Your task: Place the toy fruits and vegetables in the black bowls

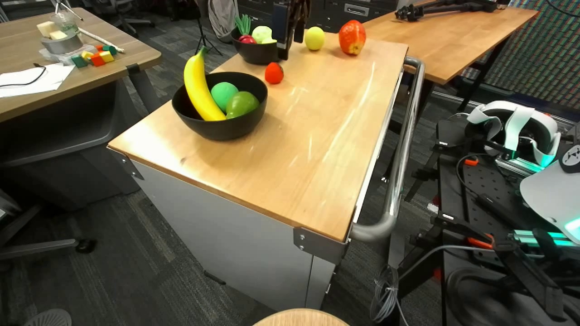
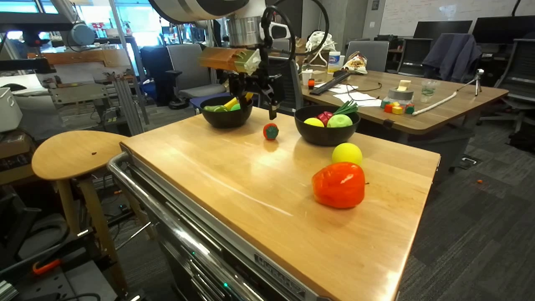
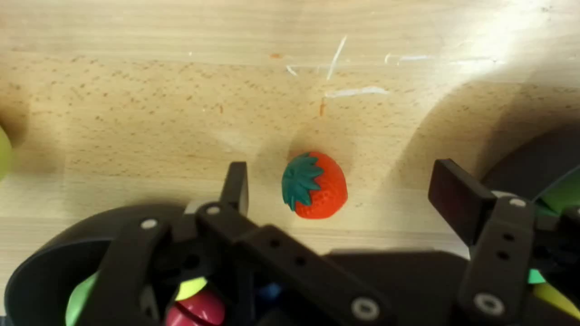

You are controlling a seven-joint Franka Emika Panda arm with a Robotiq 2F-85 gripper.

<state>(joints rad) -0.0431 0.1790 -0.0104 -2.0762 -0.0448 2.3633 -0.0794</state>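
Wrist view: gripper (image 3: pixel 346 190) is spread above strawberry (image 3: pixel 319 186), between black bowls (image 1: pixel 226 130).
At the edge opposite the handle (image 1: pixel 398 176), banana (image 1: pixel 198 86) is held in one, apple (image 2: pixel 339 121) in another; along the handle, bare table (image 1: pixel 312 154) is seen.

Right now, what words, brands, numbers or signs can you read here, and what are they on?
"HUSKY", as best it reads, blurred: on the badge along the edge of the cart.
Too small or blurred to read: labels on the white canister and the crinkled bag; faint marks on the whiteboard.
The round emblem: no readable letters.
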